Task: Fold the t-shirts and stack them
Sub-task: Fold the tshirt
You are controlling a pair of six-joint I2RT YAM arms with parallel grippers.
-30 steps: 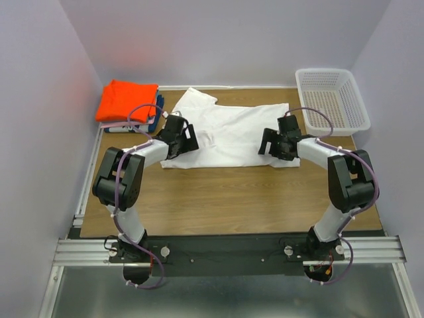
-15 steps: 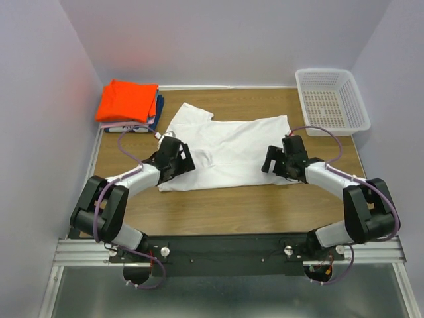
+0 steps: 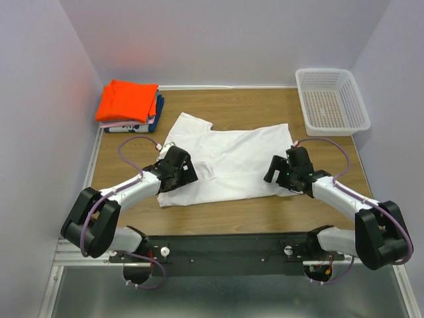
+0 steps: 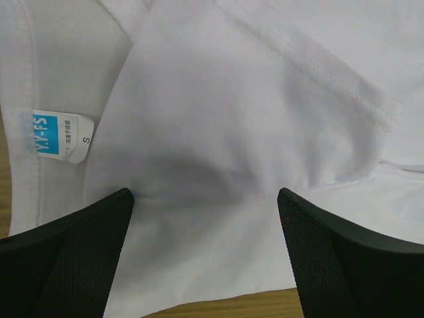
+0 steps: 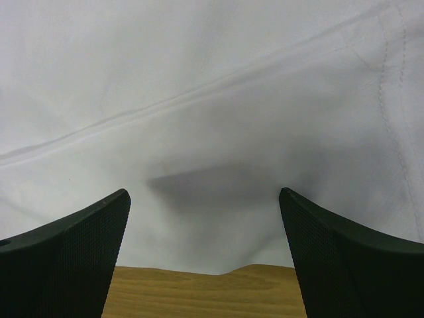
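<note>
White t-shirt (image 3: 232, 159) | left hand (image 3: 187, 173), right hand (image 3: 273, 171) spread wide | blue shirt (image 3: 158, 110) mostly hidden

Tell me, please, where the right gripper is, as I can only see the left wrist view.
Observer: The right gripper is open and low over the near right corner of the white t-shirt.
Operator: Thank you. Are any shirts already folded?
Observer: Yes, an orange t-shirt lies folded on top of a dark blue one at the far left.
Operator: And where is the basket?
Observer: The white mesh basket sits at the far right, apart from the shirt.
</note>
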